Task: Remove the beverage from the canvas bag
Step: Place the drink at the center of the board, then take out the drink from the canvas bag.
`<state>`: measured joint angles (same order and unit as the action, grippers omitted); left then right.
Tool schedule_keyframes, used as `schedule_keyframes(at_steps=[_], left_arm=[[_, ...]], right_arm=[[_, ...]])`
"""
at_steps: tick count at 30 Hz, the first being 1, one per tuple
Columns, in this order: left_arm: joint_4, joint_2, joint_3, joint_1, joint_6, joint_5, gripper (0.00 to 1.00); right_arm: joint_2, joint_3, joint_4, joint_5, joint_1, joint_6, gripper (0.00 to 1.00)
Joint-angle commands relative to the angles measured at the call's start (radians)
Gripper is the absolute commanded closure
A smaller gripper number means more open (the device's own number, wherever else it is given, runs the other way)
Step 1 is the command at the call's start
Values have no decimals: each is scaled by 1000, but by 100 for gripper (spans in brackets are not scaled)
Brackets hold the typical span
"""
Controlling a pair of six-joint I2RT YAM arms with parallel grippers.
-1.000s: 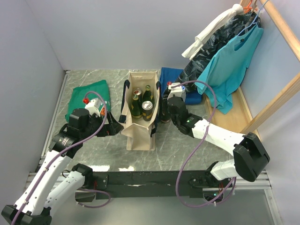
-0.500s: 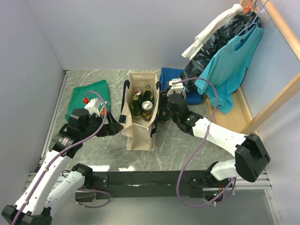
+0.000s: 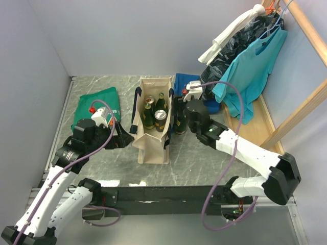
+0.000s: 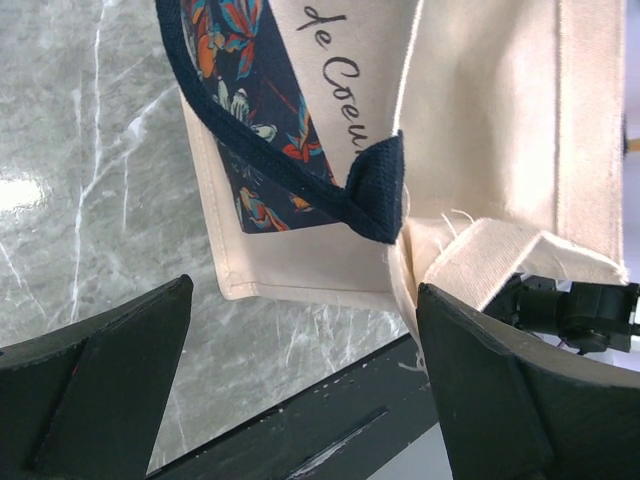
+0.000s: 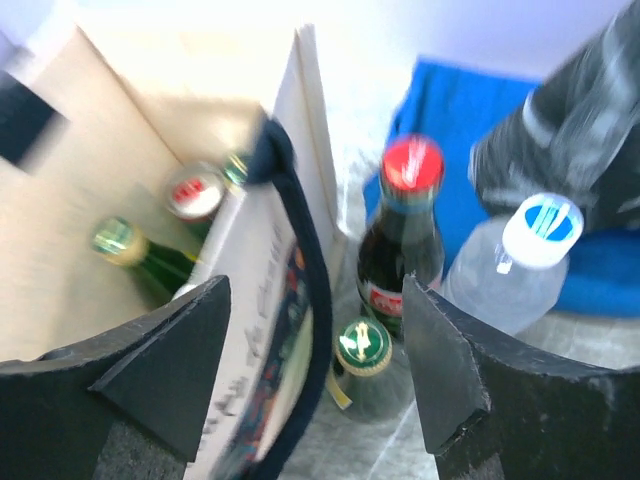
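My right gripper (image 5: 318, 300) hangs open and empty over the red-capped bottle (image 5: 410, 240) just right of the canvas bag (image 3: 153, 148), left gripper (image 4: 300, 330) open at its left; beverages (image 3: 148, 118) stand inside, so next, I judge, I reach in.

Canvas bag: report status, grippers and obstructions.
Left gripper open, empty, beside canvas bag. Right gripper open, empty, over its right rim. Drinks inside, bag upright. Navy handle hangs below right gripper.
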<state>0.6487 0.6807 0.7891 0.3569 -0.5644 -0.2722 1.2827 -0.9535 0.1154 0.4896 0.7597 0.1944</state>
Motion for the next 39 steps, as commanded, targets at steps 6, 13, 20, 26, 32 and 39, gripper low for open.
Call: schedule_keyframes(at_steps=[6, 13, 20, 26, 32, 39], left_arm=[[-43, -38, -4, -9, 14, -38, 0], [-37, -43, -1, -10, 8, -27, 0], [-47, -52, -5, -15, 23, -65, 0], [-46, -58, -5, -16, 18, -56, 1], [-44, -63, -4, -16, 17, -48, 0], [-46, -63, -7, -19, 15, -48, 0]], right_arm=[[-79, -232, -155, -25, 27, -65, 23], [-60, -298, -218, -97, 44, -75, 22], [26, -470, -416, -319, 44, -96, 20], [115, -593, -531, -468, 50, -99, 21], [194, -691, -657, -595, 53, -101, 26], [214, -647, -723, -640, 90, -107, 33]])
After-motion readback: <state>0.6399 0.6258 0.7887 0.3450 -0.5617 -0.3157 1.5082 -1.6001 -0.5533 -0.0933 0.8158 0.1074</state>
